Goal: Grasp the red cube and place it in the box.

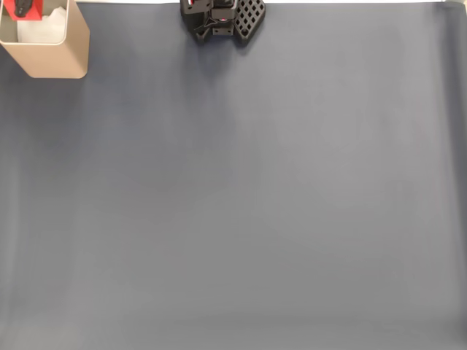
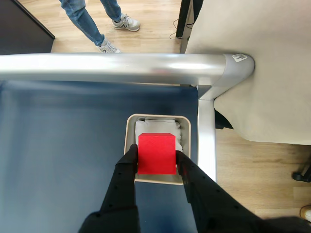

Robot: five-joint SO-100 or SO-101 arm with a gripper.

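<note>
No readable writing; a white sticker (image 2: 239, 58) on the metal rail (image 2: 121, 68) is too small to read. My gripper (image 2: 156, 160) is clamped on the red cube (image 2: 156, 153), directly above the beige box (image 2: 130, 131). Box holds pale white padding (image 1: 44, 29). In fixed view, box sits at mat's (image 1: 241, 204) top-left corner.

No readable text or labels.

Probably an office or lab: beyond the black fingers (image 2: 127, 167), a silver metal-framed table (image 2: 121, 68), pale wood-plank flooring (image 2: 146, 29), and a person's jeans-clad legs (image 2: 85, 22) in sneakers.
</note>
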